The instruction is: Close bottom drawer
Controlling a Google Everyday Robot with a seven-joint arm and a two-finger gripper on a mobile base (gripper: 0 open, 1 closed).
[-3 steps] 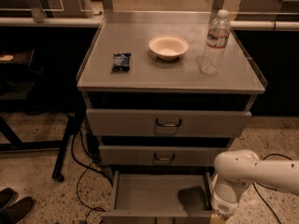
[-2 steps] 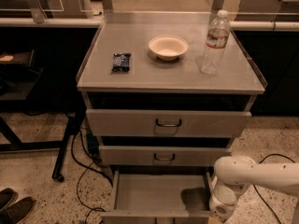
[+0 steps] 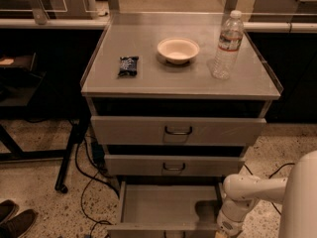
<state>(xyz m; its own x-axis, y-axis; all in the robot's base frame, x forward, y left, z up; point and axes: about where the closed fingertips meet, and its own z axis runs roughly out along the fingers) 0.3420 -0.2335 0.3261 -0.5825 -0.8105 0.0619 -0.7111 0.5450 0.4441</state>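
Btm drawer (image 3: 163, 205) is sitting pulled out w/ tray showing, just under the mid drawer (image 3: 174, 165). Claw (image 3: 221, 233) is hanging at its front corner, at the view's lower edge; grip state: can't tell. Bowl (image 3: 178, 50), water bottle (image 3: 225, 46) & dark packet (image 3: 128, 66) are resting on the counter (image 3: 148, 81).

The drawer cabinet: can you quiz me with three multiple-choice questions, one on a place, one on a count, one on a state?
1. Where is the gripper?
A. top left of the view
B. by the bottom drawer's front right corner
C. dead centre of the view

2. How many things are on the cabinet top?
A. one
B. two
C. three

3. The bottom drawer is:
A. pulled out
B. shut flush
C. taken away

1 B: the arm ends low at right beside that corner.
2 C: a dark packet, a bowl and a water bottle.
3 A: its flat tray interior lies open to view.
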